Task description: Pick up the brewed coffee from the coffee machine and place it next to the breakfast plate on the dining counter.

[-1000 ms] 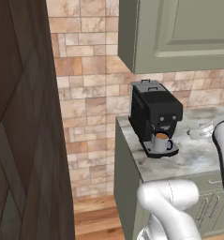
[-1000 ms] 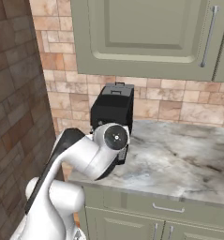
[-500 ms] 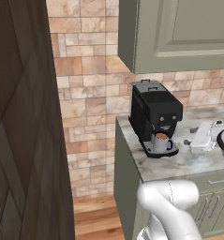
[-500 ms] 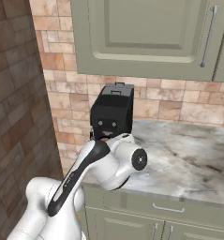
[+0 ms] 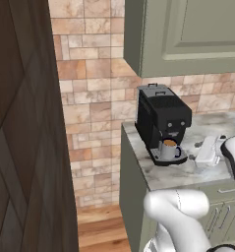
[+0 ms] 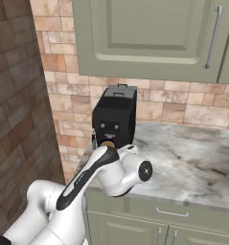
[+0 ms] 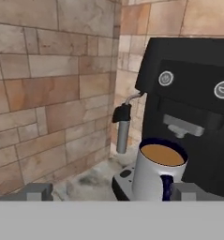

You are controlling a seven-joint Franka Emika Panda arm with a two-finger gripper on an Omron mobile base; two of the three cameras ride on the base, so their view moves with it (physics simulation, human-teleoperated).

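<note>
The brewed coffee [image 7: 156, 171], a small grey mug with brown liquid, stands on the drip tray of the black coffee machine [image 7: 193, 103]. In the hand view my gripper [image 7: 113, 192] is open. Its fingertips [image 7: 38, 191] stand wide apart at the bottom, and the mug sits just inside the right one, a short way ahead. From the left base view the mug [image 5: 169, 149] is under the machine [image 5: 161, 118], and the white hand of my gripper [image 5: 205, 150] hovers over the counter to its right. The right base view shows the machine [image 6: 115, 117] behind my arm. The breakfast plate and dining counter are out of view.
The machine's steam wand [image 7: 122, 127] hangs left of the mug. A brick wall [image 7: 48, 93] closes the left side. Marbled wall-side counter [image 6: 192, 162] runs to the right under green upper cabinets [image 6: 149, 33]. A tall dark stone-tile wall [image 5: 25, 128] stands at the far left.
The arm has swung its elbow to the right, and the hand has come in low over the counter towards the mug from the right. The mug has not moved, and the jaws stay wide.
</note>
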